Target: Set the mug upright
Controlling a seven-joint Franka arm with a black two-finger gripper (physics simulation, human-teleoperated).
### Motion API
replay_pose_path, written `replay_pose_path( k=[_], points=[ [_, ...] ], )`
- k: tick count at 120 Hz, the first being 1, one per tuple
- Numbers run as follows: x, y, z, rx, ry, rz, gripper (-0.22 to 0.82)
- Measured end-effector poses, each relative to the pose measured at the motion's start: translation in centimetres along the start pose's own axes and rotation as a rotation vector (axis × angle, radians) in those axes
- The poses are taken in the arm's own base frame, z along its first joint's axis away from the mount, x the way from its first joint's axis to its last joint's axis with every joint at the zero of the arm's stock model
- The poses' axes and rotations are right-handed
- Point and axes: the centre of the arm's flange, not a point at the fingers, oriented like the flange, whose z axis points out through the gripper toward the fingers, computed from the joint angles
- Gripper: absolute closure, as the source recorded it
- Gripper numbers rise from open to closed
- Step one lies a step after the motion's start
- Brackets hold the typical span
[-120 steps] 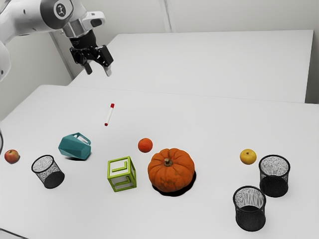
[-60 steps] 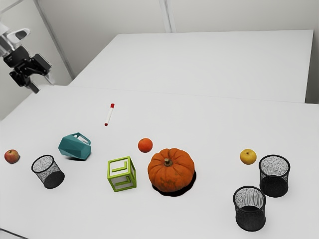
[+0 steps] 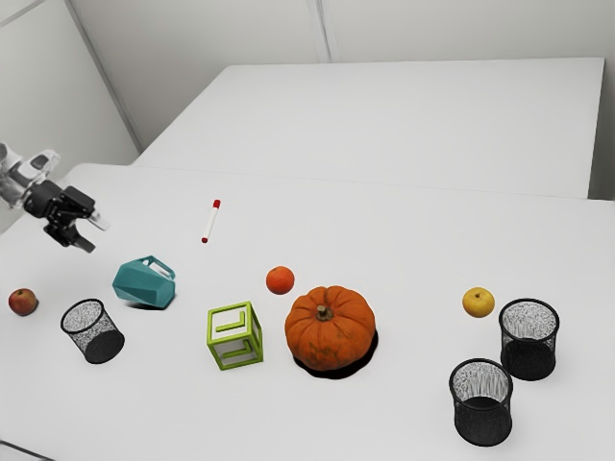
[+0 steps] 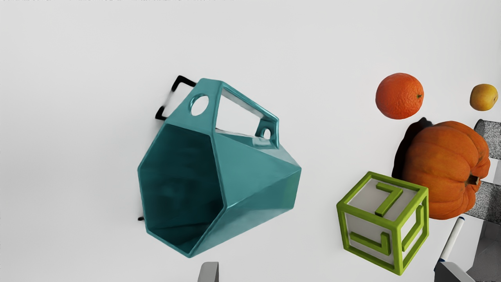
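At the exterior view's left, gripper (image 3: 93, 235) up off the table, set apart from the mug (image 3: 144, 283). Jaws wide, nothing between them; both fingertips visible in the wrist view with a broad gap. Mug lies on its side on the table, mouth facing roughly toward the hand, handle (image 4: 250, 113) jutting up and out from the body.

Step in hand (judged): approach to the mug for a grasp; the upright pose is not met. Next move calls for bringing the open fingers down to the mug, closing on the handle or the rim wall, then lifting the mouth end and turning the base down before release. Faceted walls may let it slip or roll if pinched off-centre; a partial turn could let it drop back on its side.

Surroundings: black mesh pencil cup (image 3: 93, 331) near the mug, the likeliest thing to be knocked by a low sweep; red apple (image 3: 23, 302) farther toward the exterior view's left. Letter block (image 3: 235, 336) past the mug's base end, some room between. Marker (image 3: 211, 221), orange (image 3: 280, 280) and pumpkin (image 3: 330, 328) well clear of a descent from above; yellow fruit (image 3: 479, 303) and two more mesh cups (image 3: 504, 370) far off, no hindrance expected
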Motion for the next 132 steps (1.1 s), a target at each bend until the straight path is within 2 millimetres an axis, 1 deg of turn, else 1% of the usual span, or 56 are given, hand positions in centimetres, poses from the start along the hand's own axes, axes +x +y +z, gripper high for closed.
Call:
replay_pose_path(
  k=[15, 30, 47, 61, 65, 67, 79, 84, 94, 105, 117, 132],
  points=[
    [0.2, -2.5, 3.1, -0.043, -0.005, 0.013, 0.0],
    [0.6, -4.0, 5.3, -0.074, -0.004, 0.033, 0.0],
    [1.4, -3.8, 6.9, -0.118, 0.017, 0.075, 0.0],
    [1.0, -4.1, 8.8, -0.164, 0.017, 0.08, 0.01],
    [0.8, -4.2, 9.1, -0.172, 0.016, 0.083, 0.04],
    [0.8, -4.2, 9.2, -0.175, 0.016, 0.085, 0.07],
    [0.7, -3.8, 9.0, -0.184, 0.02, 0.107, 0.34],
    [0.7, -3.6, 8.8, -0.186, 0.023, 0.116, 0.44],
    [0.6, -3.3, 8.5, -0.193, 0.023, 0.133, 0.57],
    [0.5, -3.1, 8.6, -0.204, 0.015, 0.146, 0.66],
    [0.4, -2.8, 8.5, -0.209, 0.009, 0.161, 0.72],
    [0.2, -1.1, 7.4, -0.201, 0.018, 0.195, 0.75]
  ],
)
